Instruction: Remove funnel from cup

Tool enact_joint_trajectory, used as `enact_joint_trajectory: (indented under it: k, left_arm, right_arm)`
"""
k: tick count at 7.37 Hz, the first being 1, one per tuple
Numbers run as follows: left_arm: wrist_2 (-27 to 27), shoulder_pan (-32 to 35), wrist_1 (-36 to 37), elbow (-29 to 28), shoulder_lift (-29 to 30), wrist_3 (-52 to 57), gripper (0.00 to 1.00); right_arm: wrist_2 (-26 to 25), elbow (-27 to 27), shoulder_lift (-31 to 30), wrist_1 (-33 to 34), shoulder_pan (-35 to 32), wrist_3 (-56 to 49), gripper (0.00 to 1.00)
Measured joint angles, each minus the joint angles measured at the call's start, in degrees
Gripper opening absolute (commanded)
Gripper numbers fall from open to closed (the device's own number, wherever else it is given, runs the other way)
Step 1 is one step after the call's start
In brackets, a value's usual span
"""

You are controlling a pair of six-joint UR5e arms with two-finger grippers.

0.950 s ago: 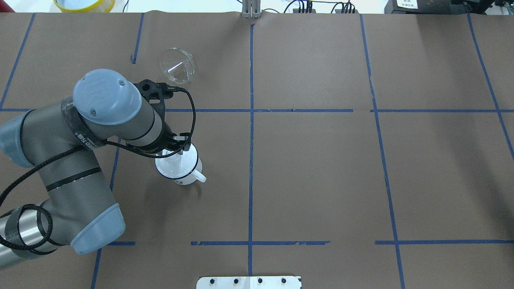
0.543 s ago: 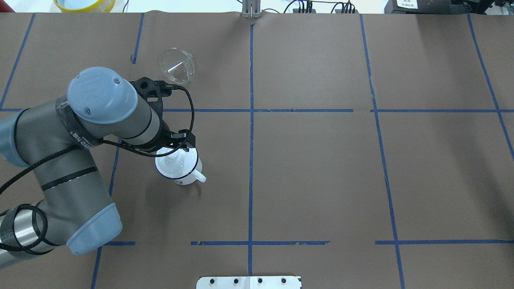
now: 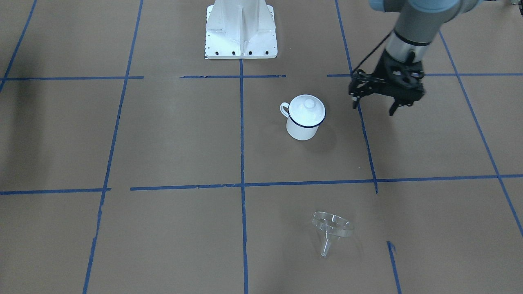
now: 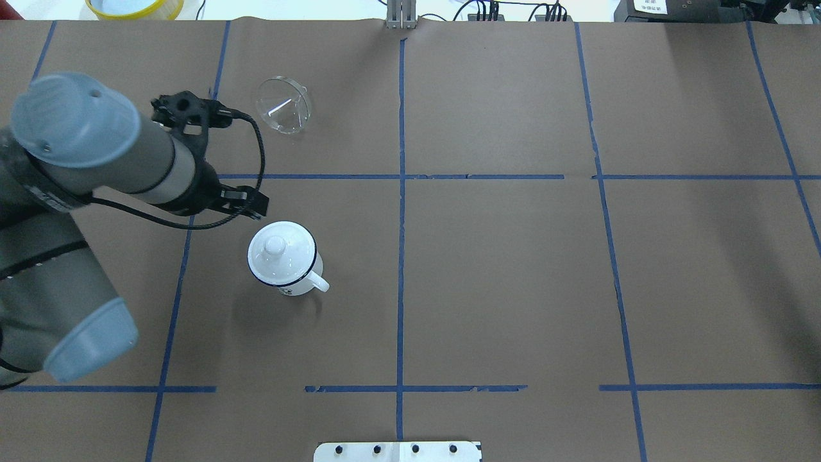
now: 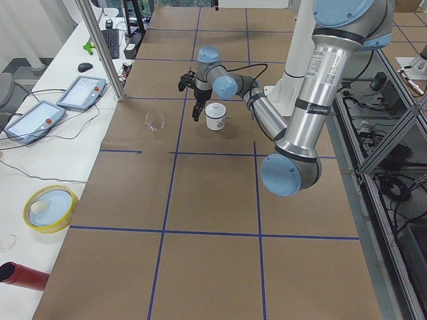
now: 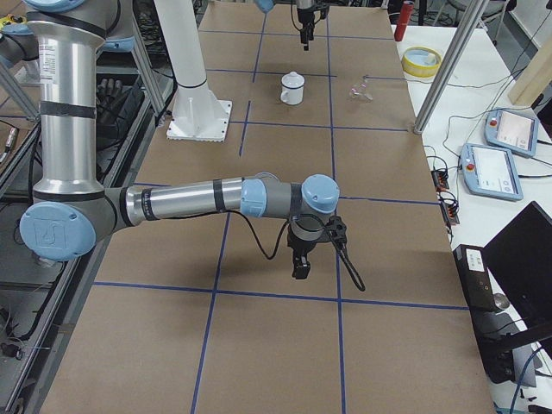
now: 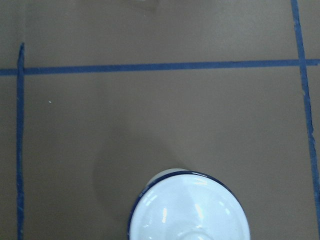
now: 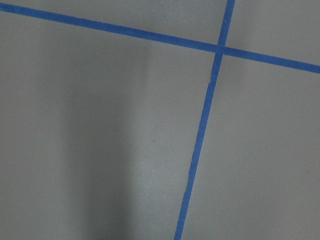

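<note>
The clear funnel [image 4: 284, 104] lies on its side on the brown table, apart from the cup, at the far left; it also shows in the front view [image 3: 331, 228]. The white cup [image 4: 288, 273] with a dark blue rim stands upright with a round white knobbed lid [image 4: 276, 247] on it. My left gripper [image 3: 374, 109] is open and empty, raised beside the cup toward the table's left end. The left wrist view shows the lid [image 7: 190, 210] at its bottom edge. My right gripper [image 6: 300, 263] hovers over bare table far from both; it is empty, but I cannot tell whether it is open or closed.
The robot's white base plate [image 3: 241, 32] sits at the near middle edge. A yellow-rimmed bowl [image 4: 135, 6] and a metal post [image 4: 401, 16] stand at the far edge. Blue tape lines [image 4: 401, 192] grid the brown table.
My left gripper was at the lid's knob on the cup; it has drawn away up and to the left. The lid stays on the cup. The funnel has not moved.
</note>
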State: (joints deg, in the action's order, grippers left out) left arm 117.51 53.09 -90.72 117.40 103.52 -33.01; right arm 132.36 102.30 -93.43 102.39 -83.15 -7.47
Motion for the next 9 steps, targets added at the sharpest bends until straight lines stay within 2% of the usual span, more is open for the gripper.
enact_joint_trajectory:
  k: [2, 5, 7, 9]
  left_arm:
    - [6.25, 13.86, -1.54, -3.73, -6.98, 17.91, 1.00]
    - [9.50, 30.50, -1.29, -14.96, -12.80, 42.48, 1.00]
    - [11.17, 37.29, -0.29, -21.14, -14.33, 46.18, 1.00]
    - [14.27, 38.87, 0.34, -21.95, -16.63, 46.35, 1.00]
  right_arm:
    - [0.00, 0.00, 0.00, 0.00, 0.00, 0.00, 1.00]
    - [0.00, 0.02, 0.00, 0.00, 0.00, 0.00, 1.00]
    - [0.00, 0.03, 0.00, 0.00, 0.00, 0.00, 1.00]
    - [0.00, 0.02, 0.00, 0.00, 0.00, 0.00, 1.00]
